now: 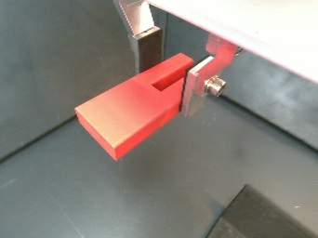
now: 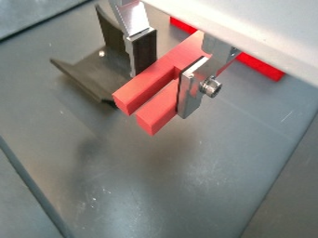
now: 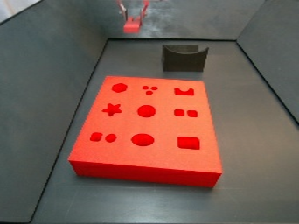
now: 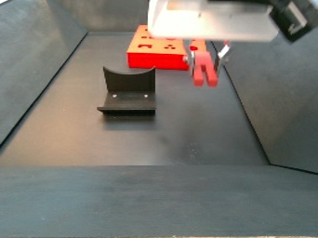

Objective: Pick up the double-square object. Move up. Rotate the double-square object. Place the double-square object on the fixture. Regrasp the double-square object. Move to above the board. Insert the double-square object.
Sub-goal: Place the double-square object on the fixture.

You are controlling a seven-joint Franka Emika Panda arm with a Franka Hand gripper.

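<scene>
While the gripper (image 2: 168, 79) hangs in the air clear of the floor, its flat silver fingers (image 1: 199, 88) are clamped on the double-square object (image 1: 134, 112), one plate on each side of the small red block, which sticks out past the fingertips. In a wrist view you can see a rectangular notch cut into the block's top right between the plates, plus a small screw on the outer plate. In a wrist view from another angle the fixture (image 2: 97, 72) shows up on the floor behind and below the gripper, and a red sliver of the board (image 2: 258, 65) peeks out beyond it.

The side views give the bigger layout. In a side view the gripper (image 3: 133, 17) is just a small thing at the far end, past the fixture (image 3: 184, 58), with the board (image 3: 146, 127) lying flat well apart from it, nearer the camera; its recesses read as circles, a star, squares and little dots in three rows. In a side view from the opposite end the held block (image 4: 202, 63) hangs above the floor, the fixture (image 4: 126, 91) sits off to one side below it, and the board (image 4: 158, 48) is behind.

No writing or labels that I can read anywhere. The floor is dark grey and matte, with dark grey walls boxing it in.
</scene>
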